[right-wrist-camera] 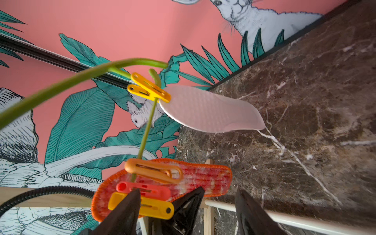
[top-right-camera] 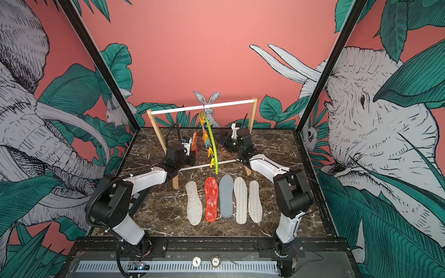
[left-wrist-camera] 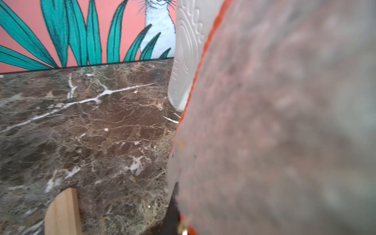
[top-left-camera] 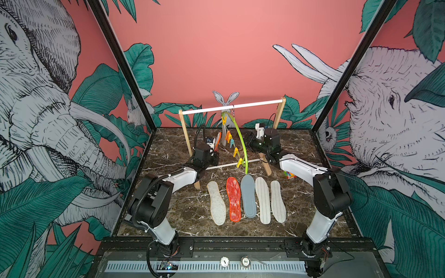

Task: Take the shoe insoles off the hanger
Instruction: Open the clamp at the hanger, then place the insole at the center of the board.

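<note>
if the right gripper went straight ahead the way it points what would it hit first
Likely the yellow peg, then the red-orange insole behind it; the open right gripper sits close, depth unclear.

Under the rack (top-left-camera: 231, 107), the hanger (top-left-camera: 242, 142), red insole (right-wrist-camera: 203, 179) and white insole (right-wrist-camera: 209, 112) block the middle. Before the rack lie five insoles (top-left-camera: 248, 196); behind it, open table (top-left-camera: 173, 138).
</note>
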